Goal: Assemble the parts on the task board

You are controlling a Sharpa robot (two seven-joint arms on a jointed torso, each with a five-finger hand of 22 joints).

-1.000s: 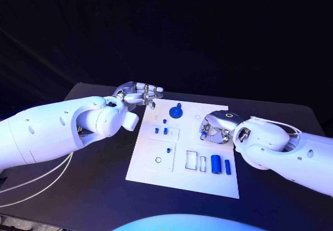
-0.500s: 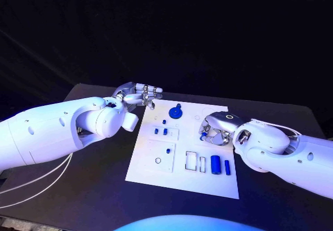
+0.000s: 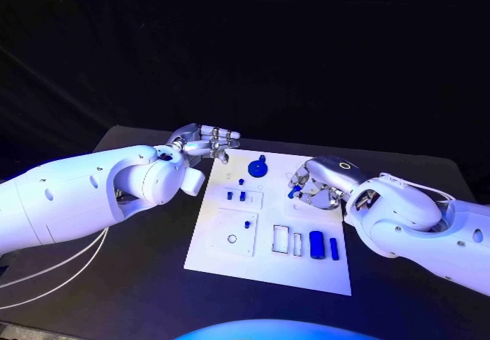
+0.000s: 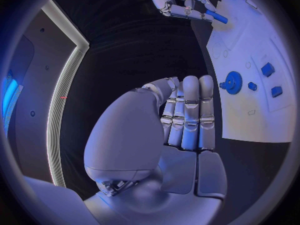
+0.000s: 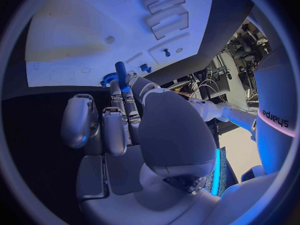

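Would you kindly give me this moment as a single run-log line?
right hand: pinches blue peg above task board | left hand: holds nothing, fingers together, at board's far left corner | blue gear: on board

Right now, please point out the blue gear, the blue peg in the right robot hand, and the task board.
blue gear (image 3: 258, 167): head view, its round face.
blue peg (image 5: 121, 75): right wrist view, its shaft above the fingers.
task board (image 3: 275, 270): head view, bare near edge.

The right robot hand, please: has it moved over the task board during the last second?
Yes. The right robot hand, pinching a small blue part, has shifted towards the blue gear on the task board.
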